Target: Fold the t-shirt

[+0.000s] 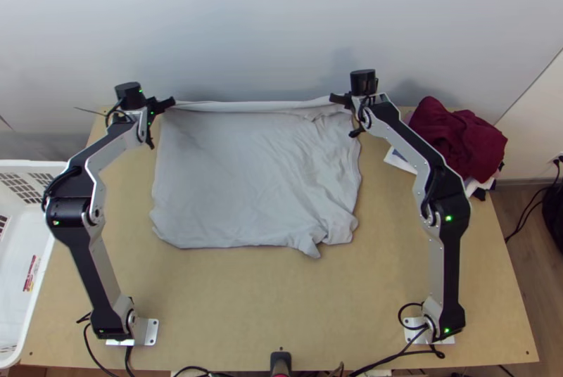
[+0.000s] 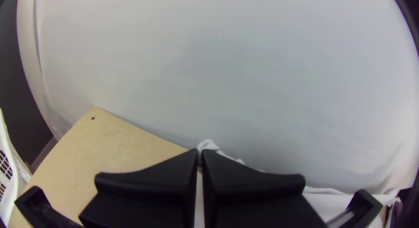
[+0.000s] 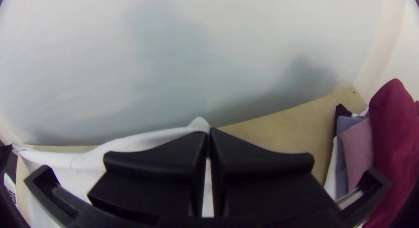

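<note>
The pale t-shirt (image 1: 232, 173) lies mid-bench (image 1: 232, 307) with its far edge lifted, long axis running left to right — which way its collar points is hard to tell. Left pincer (image 1: 170, 104) grips its far left corner; right pincer (image 1: 335, 100), its far edge toward the right — both clenched.
</note>
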`<state>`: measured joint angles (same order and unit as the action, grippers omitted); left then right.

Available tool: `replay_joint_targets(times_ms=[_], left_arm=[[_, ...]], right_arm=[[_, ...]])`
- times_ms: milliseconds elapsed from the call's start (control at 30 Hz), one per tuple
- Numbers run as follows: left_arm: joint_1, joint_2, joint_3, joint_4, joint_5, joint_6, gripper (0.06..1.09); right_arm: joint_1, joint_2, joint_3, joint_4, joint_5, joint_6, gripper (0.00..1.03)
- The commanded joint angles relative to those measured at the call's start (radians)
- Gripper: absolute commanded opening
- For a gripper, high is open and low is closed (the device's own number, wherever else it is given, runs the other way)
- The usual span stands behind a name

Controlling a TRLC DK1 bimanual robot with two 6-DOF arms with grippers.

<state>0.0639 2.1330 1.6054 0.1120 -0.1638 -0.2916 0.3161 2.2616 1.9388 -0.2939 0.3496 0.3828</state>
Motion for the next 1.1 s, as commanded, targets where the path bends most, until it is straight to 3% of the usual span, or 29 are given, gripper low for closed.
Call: replay_joint_targets(times_ms=[0, 400, 1067], left_arm=[[0.04, -0.096, -0.094, -0.025, 0.05, 0.016, 0.1], [0.031, -0.347, -0.395, -0.061, 0.083, 0.028, 0.1], [0.016, -0.55, -0.641, -0.115, 0.115, 0.026, 0.1]], right_arm=[[-0.002, -0.105, -0.109, -0.044, -0.037, 0.018, 0.03], [-0.003, -0.286, -0.337, -0.071, -0.093, 0.014, 0.03], [0.011, -0.484, -0.595, -0.143, -0.135, -0.002, 0.03]])
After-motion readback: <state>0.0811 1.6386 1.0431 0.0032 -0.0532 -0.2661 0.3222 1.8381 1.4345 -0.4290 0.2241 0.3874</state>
